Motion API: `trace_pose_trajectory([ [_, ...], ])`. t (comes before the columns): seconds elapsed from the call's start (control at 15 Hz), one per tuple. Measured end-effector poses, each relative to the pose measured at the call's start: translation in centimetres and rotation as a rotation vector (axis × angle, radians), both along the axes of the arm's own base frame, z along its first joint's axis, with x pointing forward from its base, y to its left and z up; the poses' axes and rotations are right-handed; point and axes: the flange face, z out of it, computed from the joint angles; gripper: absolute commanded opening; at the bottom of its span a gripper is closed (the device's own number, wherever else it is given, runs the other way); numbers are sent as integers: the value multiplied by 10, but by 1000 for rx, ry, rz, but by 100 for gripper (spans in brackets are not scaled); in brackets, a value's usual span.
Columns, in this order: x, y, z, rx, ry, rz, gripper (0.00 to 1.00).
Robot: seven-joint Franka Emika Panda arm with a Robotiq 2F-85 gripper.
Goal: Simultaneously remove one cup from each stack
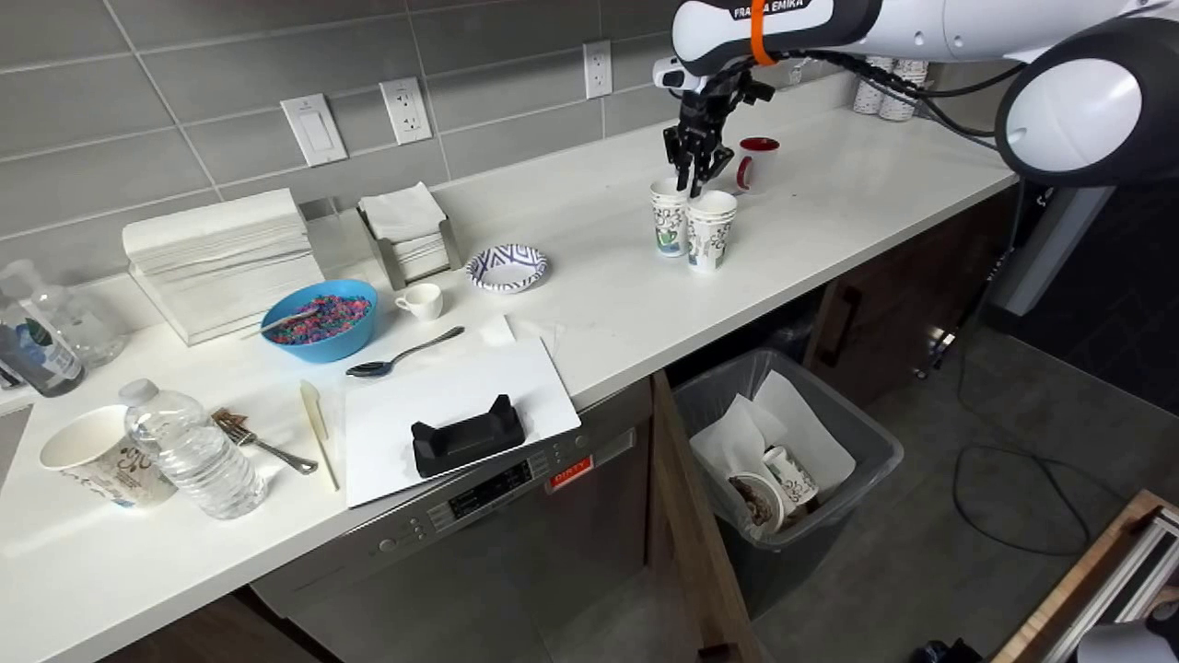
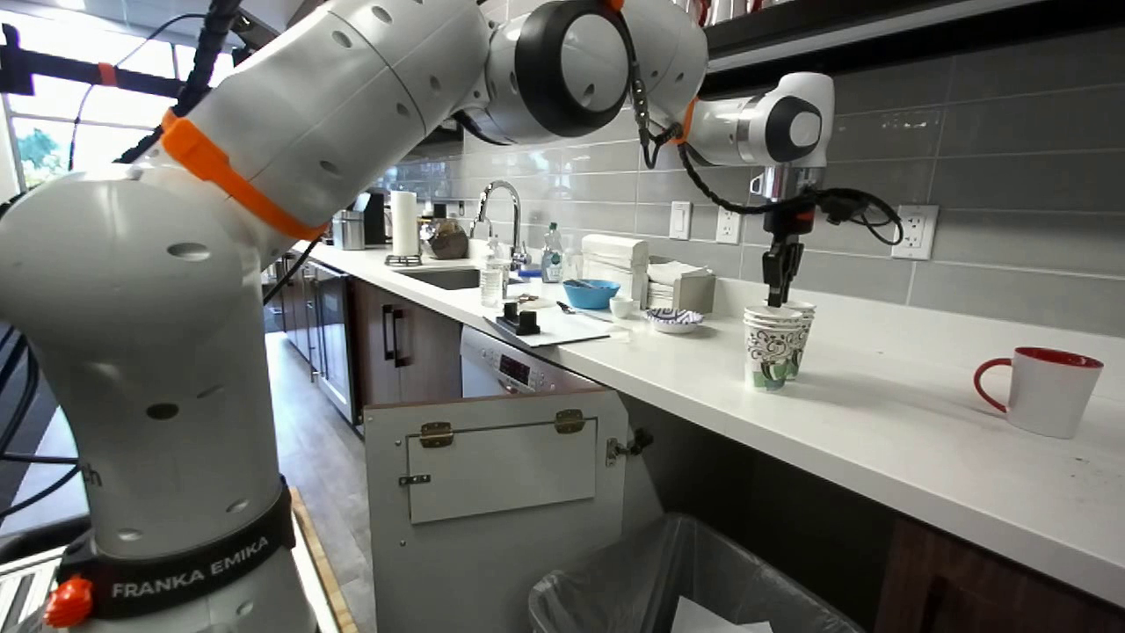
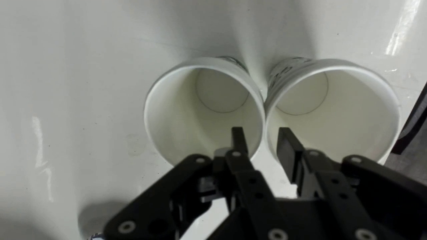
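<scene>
Two nested stacks [image 1: 709,238] of tapered white cups [image 2: 766,360], smooth inside and printed outside with dark scrolls, stand upright on the pale bench [image 1: 829,203], round rims touching. The angular black hand [image 3: 261,135] is slightly spread, one blocky fingertip [image 3: 239,140] at each stack's mouth.

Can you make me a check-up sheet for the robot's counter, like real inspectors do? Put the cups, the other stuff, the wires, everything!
Surface: white counter; small dark specks in the wrist view.
Job's things: front cup stack and back cup stack, both upright; rims appear to touch.
Clutter: red-handled mug, blue bowl, water bottle, spoon, fork, patterned bowl.
Gripper: open, straddling the meeting rims; whether its tips dip inside is hard to tell.
Cables: black cable drooping along the arm; thin cable on the floor.
Surroundings: lined bin; cabinet door open beside it.
</scene>
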Motion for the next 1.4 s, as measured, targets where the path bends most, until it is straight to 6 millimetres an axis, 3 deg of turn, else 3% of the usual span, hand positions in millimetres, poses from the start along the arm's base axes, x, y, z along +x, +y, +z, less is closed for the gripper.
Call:
trace_pose_trajectory([
  [0.07,0,0,0,0,0,0,1],
  [0.33,0,0,-2,1,5,-2,1],
  [0.47,0,-1,-2,0,6,-3,2],
  [0.67,0,-2,-2,-2,6,-5,14],
  [0.8,0,-3,-2,-3,6,-6,9],
  [0.93,0,-3,-1,-3,5,-7,10],
  [1.07,0,-3,0,-4,3,-7,1],
  [1.4,0,-2,1,-4,1,-6,0],
])
